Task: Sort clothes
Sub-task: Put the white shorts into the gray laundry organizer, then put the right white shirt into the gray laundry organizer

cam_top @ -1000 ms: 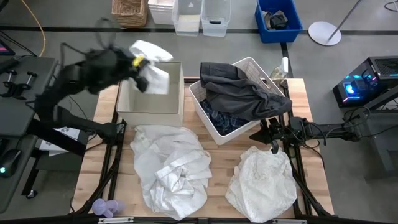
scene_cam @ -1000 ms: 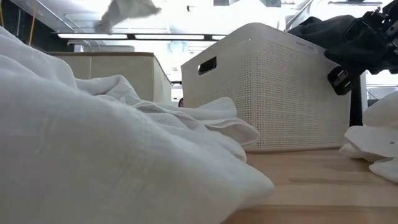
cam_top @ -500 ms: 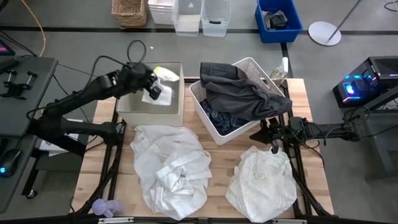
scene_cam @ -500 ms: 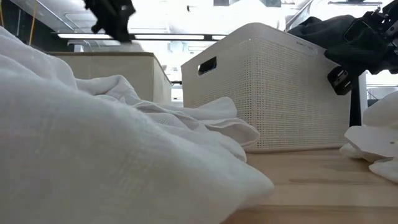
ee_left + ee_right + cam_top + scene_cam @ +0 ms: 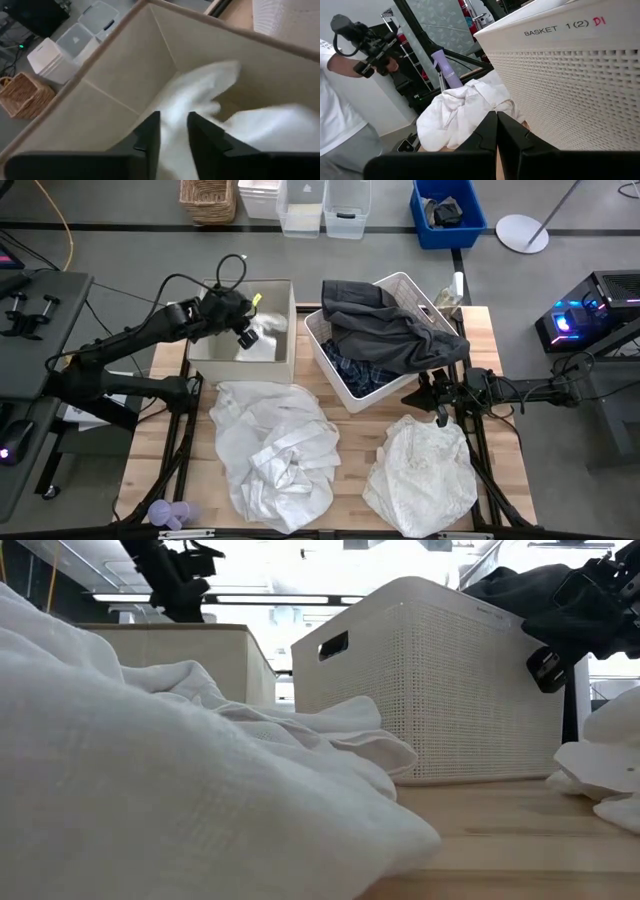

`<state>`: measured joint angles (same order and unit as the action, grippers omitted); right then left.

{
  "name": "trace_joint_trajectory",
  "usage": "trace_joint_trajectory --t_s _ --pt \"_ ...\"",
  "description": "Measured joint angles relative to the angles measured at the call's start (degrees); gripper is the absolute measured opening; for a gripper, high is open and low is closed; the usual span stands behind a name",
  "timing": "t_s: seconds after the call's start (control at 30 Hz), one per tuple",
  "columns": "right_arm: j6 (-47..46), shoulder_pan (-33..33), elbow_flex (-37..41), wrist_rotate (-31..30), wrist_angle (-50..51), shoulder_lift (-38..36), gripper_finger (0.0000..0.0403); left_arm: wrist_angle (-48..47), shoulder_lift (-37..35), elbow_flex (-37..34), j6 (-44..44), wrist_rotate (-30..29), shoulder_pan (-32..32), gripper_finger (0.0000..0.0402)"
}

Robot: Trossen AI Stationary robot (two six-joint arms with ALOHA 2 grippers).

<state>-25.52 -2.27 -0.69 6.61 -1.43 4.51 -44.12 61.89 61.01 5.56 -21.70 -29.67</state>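
My left gripper [image 5: 247,330] is inside the top of the beige fabric bin [image 5: 240,361], fingers apart [image 5: 174,131]. A white garment [image 5: 266,332] lies in the bin under it and also shows in the left wrist view [image 5: 210,95]. My right gripper [image 5: 440,416] is shut [image 5: 496,131] and empty beside the white basket's [image 5: 329,358] near right corner. The dark grey garment [image 5: 392,330] drapes over the basket's rim, and the plaid shirt [image 5: 362,376] lies inside. Two white garments [image 5: 275,450] [image 5: 420,472] lie on the table. No dark green garment can be told apart. My left gripper points down into the bin, with the white garment [image 5: 172,115] showing in the gap between its fingers. I cannot tell whether the fingers touch it.
A purple object [image 5: 170,513] lies at the table's near left corner. Clear tubs [image 5: 325,208], a wicker basket [image 5: 208,198] and a blue crate [image 5: 448,210] stand on the floor beyond the far edge. A person [image 5: 342,110] stands past the table in the right wrist view.
My left gripper has gone down and toward the table's right, from above the bin's far left corner into the bin. The white garment that hung from it above the bin has come down and now lies inside the bin.
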Motion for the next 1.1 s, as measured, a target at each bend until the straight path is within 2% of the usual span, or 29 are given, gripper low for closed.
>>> trace_joint_trajectory --t_s 0.23,0.37,0.5,0.67,0.77,0.97,1.1 --pt "0.0 0.0 0.0 0.0 0.0 0.0 0.0 -2.3 -0.1 0.5 -4.8 2.2 0.0 0.0183" --pt "0.0 0.0 0.0 0.0 0.0 0.0 0.0 -1.2 -0.1 4.4 -8.0 12.7 0.2 0.0226" --pt "0.0 0.0 0.0 0.0 0.0 0.0 0.0 4.8 -0.1 9.4 -13.6 23.2 2.8 0.0251" --pt "0.0 0.0 0.0 0.0 0.0 0.0 0.0 11.7 1.9 12.9 -16.3 25.6 14.1 0.0257" --pt "0.0 0.0 0.0 0.0 0.0 0.0 0.0 17.2 5.1 13.3 -17.5 23.1 24.0 0.0257" --pt "0.0 0.0 0.0 0.0 0.0 0.0 0.0 26.9 16.9 13.2 -14.5 15.5 41.3 0.0257" --pt "0.0 0.0 0.0 0.0 0.0 0.0 0.0 38.2 24.6 13.2 -16.0 16.0 47.3 0.0257"
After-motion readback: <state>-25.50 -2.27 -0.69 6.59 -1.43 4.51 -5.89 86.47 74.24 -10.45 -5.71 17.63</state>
